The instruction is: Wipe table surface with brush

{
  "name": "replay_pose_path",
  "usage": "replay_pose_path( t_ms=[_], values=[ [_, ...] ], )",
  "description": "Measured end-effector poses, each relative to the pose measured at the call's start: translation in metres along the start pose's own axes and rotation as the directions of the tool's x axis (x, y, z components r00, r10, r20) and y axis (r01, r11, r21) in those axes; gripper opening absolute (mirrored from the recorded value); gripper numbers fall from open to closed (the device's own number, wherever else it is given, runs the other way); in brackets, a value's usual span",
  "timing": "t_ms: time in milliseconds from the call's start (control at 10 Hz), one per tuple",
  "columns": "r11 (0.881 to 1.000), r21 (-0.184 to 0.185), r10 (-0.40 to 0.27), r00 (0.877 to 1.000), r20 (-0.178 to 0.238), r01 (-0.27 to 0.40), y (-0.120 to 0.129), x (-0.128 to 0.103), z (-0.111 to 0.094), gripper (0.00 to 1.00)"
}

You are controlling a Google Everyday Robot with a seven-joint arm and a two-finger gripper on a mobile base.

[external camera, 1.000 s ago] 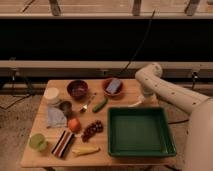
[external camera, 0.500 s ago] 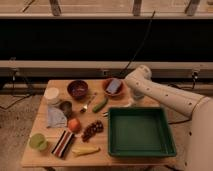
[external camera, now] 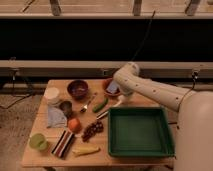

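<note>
The table surface [external camera: 47, 157] is a light-brown slatted wooden top crowded with objects. My white arm reaches in from the right and bends down over the back middle of the table. The gripper [external camera: 120, 100] hangs low just beyond the far left corner of the green tray [external camera: 167, 150], beside the red bowl [external camera: 107, 83]. A slim white handle, the brush [external camera: 106, 112], is held slanted over the table from the gripper toward the grapes [external camera: 92, 130], next to the cucumber [external camera: 100, 105].
At the back stand a dark bowl [external camera: 77, 88] and a white cup [external camera: 51, 94]. A small metal cup [external camera: 66, 106], spoon [external camera: 88, 104], blue cloth [external camera: 56, 117], orange [external camera: 74, 124], green cup [external camera: 37, 141], striped packet [external camera: 63, 143] and banana [external camera: 85, 149] fill the left half.
My arm has swung left along the back of the table, and the gripper has come near the red bowl and the tray's far left corner. The brush has moved with the gripper; the other objects have not moved.
</note>
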Motion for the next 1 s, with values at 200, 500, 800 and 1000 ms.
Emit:
replay_pose_path(
  t_ms=[200,500,800,1000],
  values=[
    [1.000,0.009,0.011,1.000,-0.021,-0.011,-0.004,0.017,-0.003,0.00],
    [0.999,0.001,0.033,0.998,-0.058,-0.033,0.008,0.051,0.000,0.00],
    [0.997,-0.025,0.067,0.994,-0.088,-0.070,0.033,0.088,0.008,0.00],
    [0.994,-0.043,0.095,0.990,-0.100,-0.099,0.054,0.108,0.013,0.00]
  ],
)
